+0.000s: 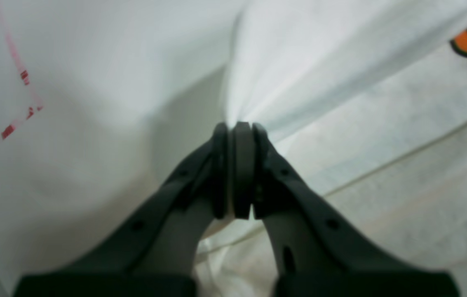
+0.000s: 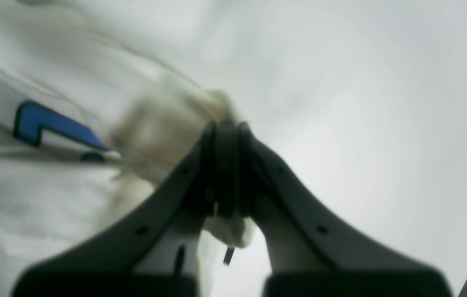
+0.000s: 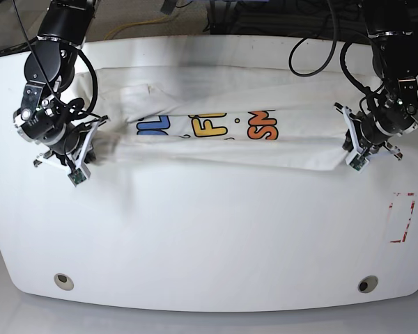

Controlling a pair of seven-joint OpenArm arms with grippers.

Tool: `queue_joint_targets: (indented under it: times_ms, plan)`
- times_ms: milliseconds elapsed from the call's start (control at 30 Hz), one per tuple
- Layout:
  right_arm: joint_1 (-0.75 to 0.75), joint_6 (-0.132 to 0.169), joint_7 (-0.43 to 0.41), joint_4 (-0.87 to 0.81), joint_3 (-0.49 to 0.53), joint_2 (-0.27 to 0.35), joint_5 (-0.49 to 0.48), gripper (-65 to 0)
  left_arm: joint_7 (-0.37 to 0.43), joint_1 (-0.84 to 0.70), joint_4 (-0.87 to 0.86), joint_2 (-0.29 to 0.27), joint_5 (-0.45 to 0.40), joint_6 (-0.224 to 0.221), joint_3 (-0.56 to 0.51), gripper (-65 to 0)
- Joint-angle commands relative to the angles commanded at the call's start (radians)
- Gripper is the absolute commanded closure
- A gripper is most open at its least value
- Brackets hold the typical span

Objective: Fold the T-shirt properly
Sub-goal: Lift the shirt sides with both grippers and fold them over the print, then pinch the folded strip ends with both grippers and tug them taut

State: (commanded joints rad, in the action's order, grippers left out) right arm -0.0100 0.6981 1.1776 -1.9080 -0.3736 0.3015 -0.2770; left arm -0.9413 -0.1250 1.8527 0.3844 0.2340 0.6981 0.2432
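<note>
Both my left gripper [image 3: 353,147] and right gripper [image 3: 86,151] pinch the shirt [image 3: 292,153], stretched from nine to three o'clock above centre; uneven pulling could skew the fold.

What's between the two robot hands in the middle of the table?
The white T-shirt stretches from the left end effector to the right end effector, as the base view shows.
</note>
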Motion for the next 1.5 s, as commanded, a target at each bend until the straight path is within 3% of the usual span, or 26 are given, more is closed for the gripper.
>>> queue_joint_targets:
  times_ms: [233,467,533,667,733,833,900,1067,1167,1400,1500]
  plan:
    - [-0.123,0.0,0.003,-0.023,-0.048,-0.011,-0.092,0.0,0.0,-0.095,0.037,0.008,-0.005,0.0,-0.002,-1.0]
    - [-0.19,0.0,0.002,0.003,-0.049,-0.014,-0.089,0.0,-0.046,-0.126,0.037,0.009,-0.006,0.0,0.021,-23.6]
    - [-0.198,0.0,-0.006,0.028,-0.051,-0.014,-0.089,-5.4,-0.08,-0.124,0.034,0.009,-0.006,0.0,0.037,-29.7]
    - [-0.204,0.0,-0.018,0.028,-0.097,-0.011,-0.097,-24.7,-0.098,-0.123,0.041,0.009,0.002,0.0,0.055,-37.5]
    - [-0.207,0.0,-0.015,-0.002,-0.135,-0.014,-0.1,-32.7,-0.1,-0.123,0.052,0.009,0.003,0.0,0.057,-37.4]
    - [-0.212,0.0,-0.015,-0.052,-0.16,-0.014,-0.101,-40.4,-0.101,-0.126,0.112,0.052,0.005,0.0,0.066,-37.4]
    - [-0.206,0.0,-0.015,-0.071,-0.161,-0.014,-0.126,-40.4,-0.101,-0.133,0.137,0.052,0.005,0.0,0.077,-37.4]
    - [-0.201,0.0,-0.02,-0.068,-0.16,-0.008,-0.292,-38.2,-0.101,-0.124,0.141,0.044,0.005,0.0,0.14,-37.2]
    - [-0.176,0.0,-0.023,-0.066,-0.152,-0.015,-0.336,-37.9,-0.101,-0.081,0.124,-0.005,0.002,0.0,0.152,-37.2]
    - [-0.103,0.0,-0.023,0.005,-0.075,-0.114,-0.23,-37.9,-0.101,0.021,-0.023,-0.092,-0.006,0.0,0.143,-37.2]
    - [-0.081,0.0,-0.025,0.04,-0.072,-0.127,-0.178,-37.9,-0.101,0.028,-0.087,-0.097,-0.006,0.0,0.129,-37.2]
